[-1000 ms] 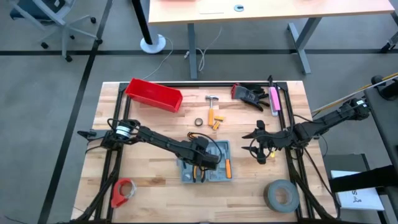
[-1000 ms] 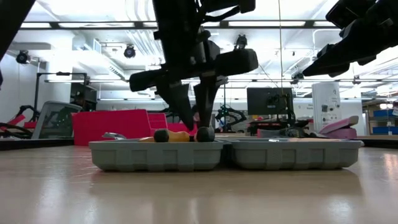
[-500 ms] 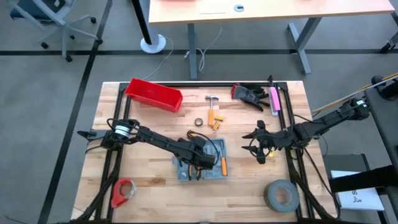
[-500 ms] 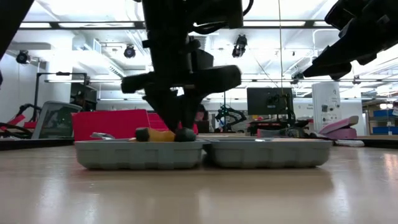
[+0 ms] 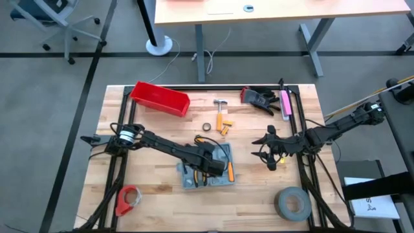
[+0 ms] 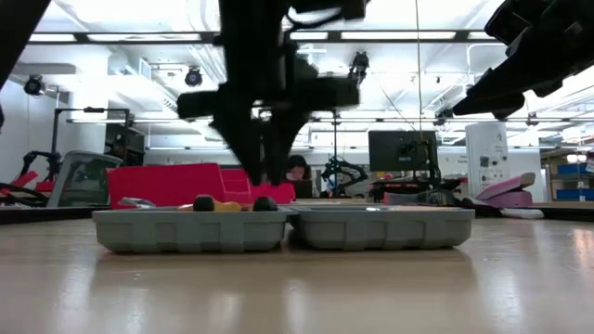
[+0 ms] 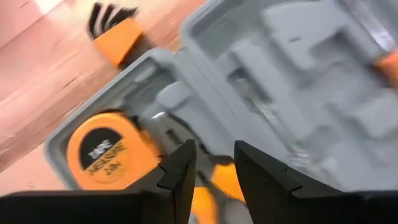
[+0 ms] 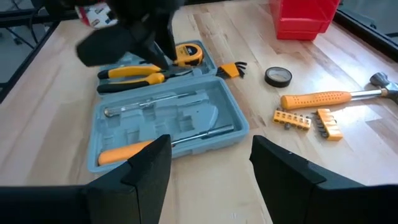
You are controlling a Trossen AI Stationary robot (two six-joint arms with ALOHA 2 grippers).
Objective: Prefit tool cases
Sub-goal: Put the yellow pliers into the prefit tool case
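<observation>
The grey-blue tool case [image 5: 217,180] lies open and flat on the table, both halves up [image 6: 371,230]. In its recesses lie orange-handled pliers [image 8: 134,78], an orange tape measure [image 7: 99,155] and an orange-handled screwdriver [image 8: 124,152]. My left gripper [image 6: 262,172] points down over the case's left half, just above the pliers [image 6: 227,204]. Its fingers stand a narrow gap apart [image 7: 214,152] with nothing between them. My right gripper [image 5: 270,152] hovers open to the right of the case, its fingers wide apart [image 8: 208,168].
Beyond the case lie a hex-key set [image 8: 230,70], a small black roll [image 5: 207,127], orange bit holders [image 5: 226,128] and a hammer [image 5: 220,110]. A red bin [image 5: 160,98] stands far left. A grey tape roll [image 5: 292,202] and a red tape dispenser [image 5: 127,199] sit near the front.
The open case has slid along the table toward its left edge, staying flat, with the pliers in it. My left gripper went that way with it, turned about its own axis, then rose clear of the pliers. My right arm kept still.
</observation>
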